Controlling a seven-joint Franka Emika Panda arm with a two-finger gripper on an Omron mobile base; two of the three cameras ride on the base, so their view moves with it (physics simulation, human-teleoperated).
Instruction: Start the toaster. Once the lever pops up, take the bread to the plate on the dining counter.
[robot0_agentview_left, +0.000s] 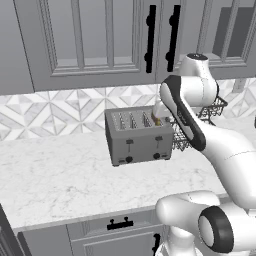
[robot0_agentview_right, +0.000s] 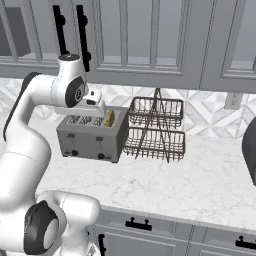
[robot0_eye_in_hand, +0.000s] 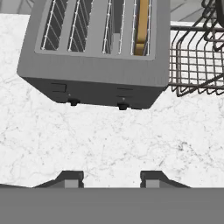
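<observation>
Marble counter: gripper (robot0_eye_in_hand: 111, 177) above toaster (robot0_eye_in_hand: 98, 52), bread (robot0_eye_in_hand: 141, 33) slotted.

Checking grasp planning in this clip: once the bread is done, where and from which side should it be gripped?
Grip the bread by its top edge, coming straight down from above. It stands on edge in the toaster's slot nearest the wire rack, so only that thin upper edge is exposed; the gripper should probably pinch across its flat faces.

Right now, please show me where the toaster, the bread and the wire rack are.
toaster (robot0_agentview_left: 138, 142): left base view, on its grey front face.
bread (robot0_eye_in_hand: 141, 30): hand view, on the tan slice standing in the rightmost slot.
wire rack (robot0_agentview_right: 156, 143): right base view, on its lower basket.
</observation>
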